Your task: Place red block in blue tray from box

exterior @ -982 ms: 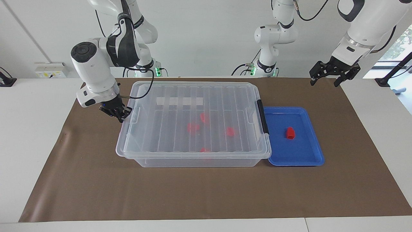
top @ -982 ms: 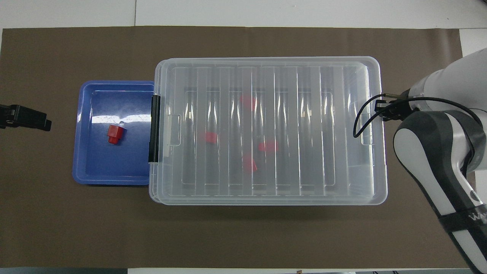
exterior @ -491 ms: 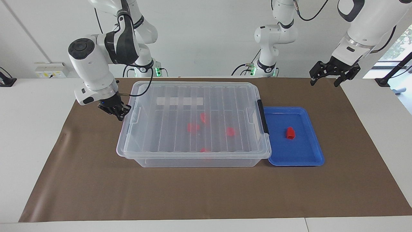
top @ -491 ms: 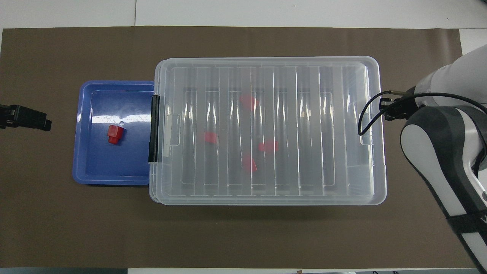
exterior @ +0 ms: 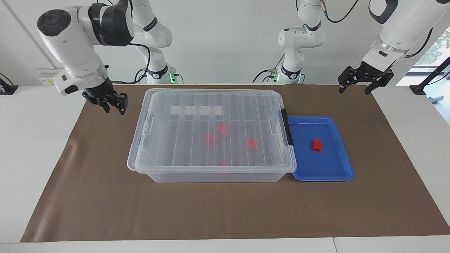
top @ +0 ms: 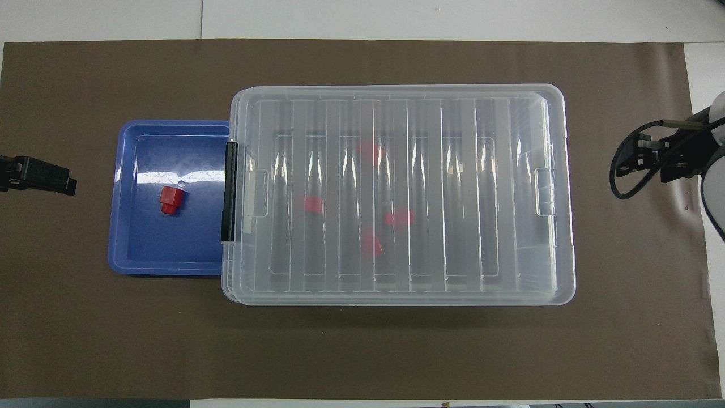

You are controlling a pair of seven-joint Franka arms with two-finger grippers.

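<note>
Red block: a small bright red plastic block (exterior: 317,145) lies inside the tray, roughly mid-floor, touched by neither gripper.
Blue tray: the shallow bright blue rectangular plastic tray (exterior: 342,154) sits on the table (exterior: 88,196), touching the latch end of the box, toward the left arm's end.
Box: the large clear plastic storage box (exterior: 211,172) has its ribbed see-through lid (exterior: 182,147) on, with the black latch (exterior: 288,130) at the tray end.
Blocks left inside: four more red pieces (exterior: 211,139) show through the lid (blurred by the ribs).
Right gripper: the right gripper (exterior: 113,102) hangs in the air over the brown mat (exterior: 225,218), beside the box's other short end and apart from it; its fingers stand apart, holding nothing.
Left gripper: the left gripper (exterior: 365,81) waits raised above the mat's edge at its own end of the table, fingers spread and empty.
Progress: one block is in the tray and the lid is on, so the task looks finished.
Writing: none readable on box, tray or block.
</note>
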